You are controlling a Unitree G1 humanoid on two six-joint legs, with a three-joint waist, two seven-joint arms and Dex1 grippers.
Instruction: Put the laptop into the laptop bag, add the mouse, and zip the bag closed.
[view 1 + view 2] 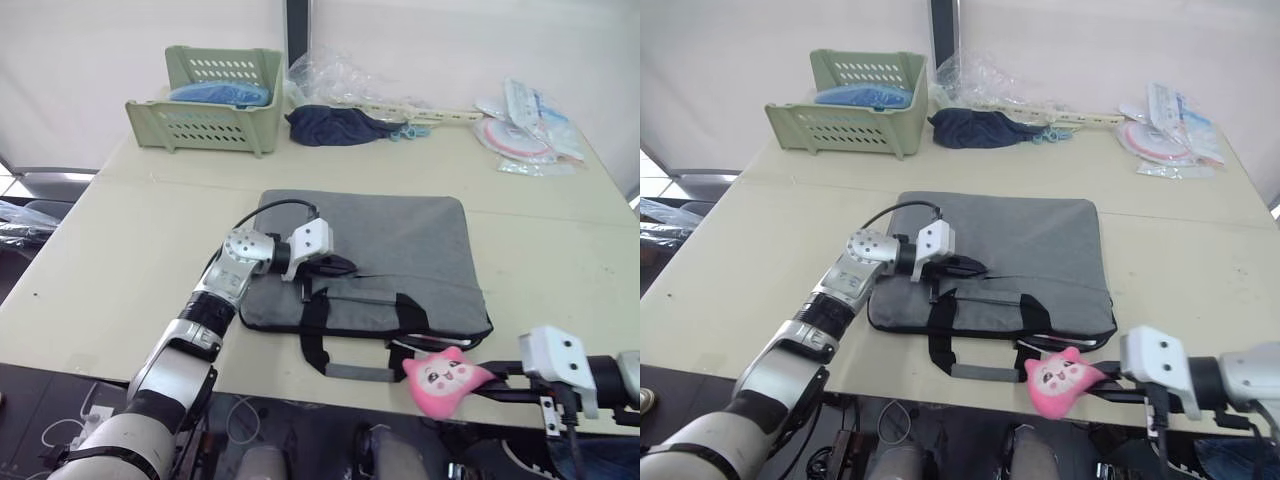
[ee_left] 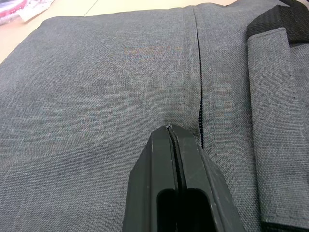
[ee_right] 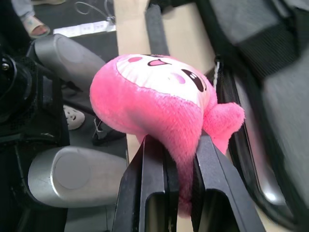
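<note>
Left hand (image 1: pixel 338 266) is pressing closed, gripping nothing, on the grey laptop bag (image 1: pixel 400 250) beside its zipper line (image 2: pixel 200 96), which is running away ahead of the fingers. Right hand (image 3: pixel 179 159) is pinching the pink plush toy (image 1: pixel 446 378) at the surface edge (image 1: pixel 80 300), near the bag's handles; silver laptop edge seems to be peeking from the opening.

The left gripper (image 2: pixel 170 129) presses closed fingertips onto the laptop bag (image 1: pixel 400 250); the right gripper (image 3: pixel 181 145) clamps the pink plush toy (image 3: pixel 154 104) beside the bag's front edge.

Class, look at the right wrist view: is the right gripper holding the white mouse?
No. The right gripper has its fingers clamped on a pink plush toy with a face.
</note>
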